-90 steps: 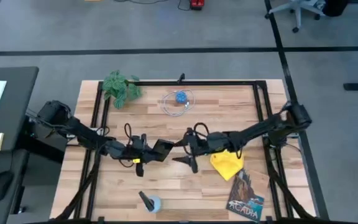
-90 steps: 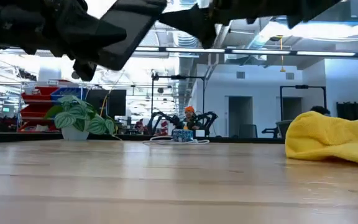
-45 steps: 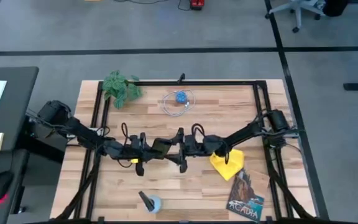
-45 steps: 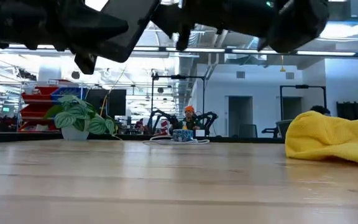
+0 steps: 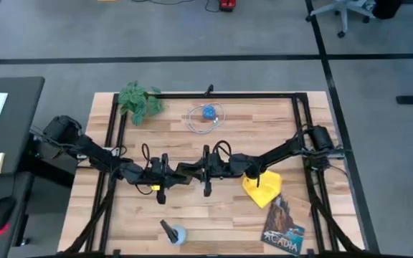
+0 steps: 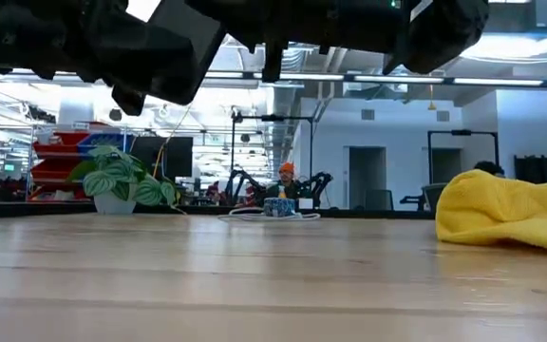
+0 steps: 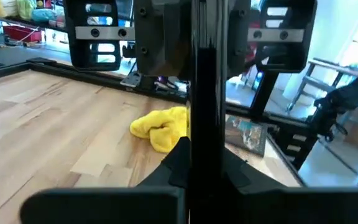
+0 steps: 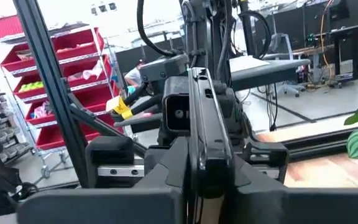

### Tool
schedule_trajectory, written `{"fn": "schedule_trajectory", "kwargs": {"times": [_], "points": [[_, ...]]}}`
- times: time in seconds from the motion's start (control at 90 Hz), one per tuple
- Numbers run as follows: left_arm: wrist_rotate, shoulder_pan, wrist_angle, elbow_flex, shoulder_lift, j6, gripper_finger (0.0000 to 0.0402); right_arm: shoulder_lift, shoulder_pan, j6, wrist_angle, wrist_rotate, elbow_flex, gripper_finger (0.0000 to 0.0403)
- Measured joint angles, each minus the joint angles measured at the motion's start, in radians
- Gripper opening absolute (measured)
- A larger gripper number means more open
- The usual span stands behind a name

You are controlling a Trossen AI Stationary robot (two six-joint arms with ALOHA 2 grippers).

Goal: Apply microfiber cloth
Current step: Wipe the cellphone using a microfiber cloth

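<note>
A black smartphone (image 5: 187, 172) hangs in the air over the middle of the table, between my two grippers. My left gripper (image 5: 176, 174) is shut on its left end and my right gripper (image 5: 198, 172) on its right end. In both wrist views the phone shows edge-on as a thin dark bar (image 7: 202, 74) (image 8: 199, 106). The yellow microfiber cloth (image 5: 262, 188) lies rumpled on the table to the right, below my right arm. No gripper touches it. It also shows in the low view (image 6: 506, 214) and the left wrist view (image 7: 162, 127). My left gripper pinches the smartphone's left end (image 7: 202, 134) between its two fingers, one on each flat face. The fingers reach in level from the table's left. The phone hangs clear of the table, tilted (image 6: 183, 47). My right gripper pinches the smartphone's right end (image 8: 199, 146) between its two fingers, one on each flat face. It comes in level from the table's right, facing my left gripper. The phone stays lifted clear of the table.
A green potted plant (image 5: 138, 100) stands at the far left. A blue object in a coil of cable (image 5: 208, 113) lies at the far middle. A book (image 5: 284, 223) lies near the right front, a small blue-and-dark object (image 5: 172, 231) near the front edge.
My right gripper has gone toward the table's left, up to the smartphone, and has shut on its right end. My left gripper has kept its hold, and the phone stays in the air. The cloth has not moved.
</note>
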Motion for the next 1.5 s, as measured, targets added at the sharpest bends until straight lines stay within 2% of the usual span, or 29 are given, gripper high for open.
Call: {"fn": "schedule_trajectory", "kwargs": {"times": [0.211,0.356,0.5,0.622,0.756,0.889,1.056,1.167,1.344,1.5], "points": [[-0.018,0.001,-0.07,0.0,0.0,0.075,0.0106,-0.111,-0.02,0.009,-0.148,0.0,-0.001,0.0013],[-0.068,0.002,-0.232,-0.001,-0.007,0.049,0.0156,-0.242,-0.033,0.014,-0.365,0.019,0.0,0.0013],[-0.143,0.001,-0.443,-0.001,-0.031,-0.109,0.0169,-0.348,-0.038,0.066,-0.576,0.02,0.001,0.0013],[-0.167,0.001,-0.577,-0.001,-0.062,-0.219,0.0163,-0.359,-0.033,0.137,-0.673,0.015,-0.004,0.0013],[-0.169,-0.008,-0.654,-0.001,-0.099,-0.262,0.0153,-0.287,-0.012,0.264,-0.619,-0.029,-0.041,0.0012],[-0.169,-0.03,-0.674,-0.001,-0.134,-0.265,0.0146,-0.157,0.022,0.402,-0.515,-0.036,-0.064,0.0012],[-0.171,-0.053,-0.681,-0.001,-0.161,-0.263,0.0144,0.035,0.045,0.534,-0.233,-0.058,-0.063,0.0015],[-0.172,-0.062,-0.68,-0.001,-0.166,-0.262,0.0144,0.131,0.034,0.586,-0.134,-0.06,-0.063,0.0015],[-0.177,-0.062,-0.676,-0.001,-0.166,-0.264,0.0143,0.193,0.002,0.622,-0.097,-0.057,-0.06,0.0024],[-0.182,-0.062,-0.675,-0.001,-0.166,-0.266,0.0143,0.193,-0.021,0.589,-0.146,-0.058,-0.06,0.005]]}}
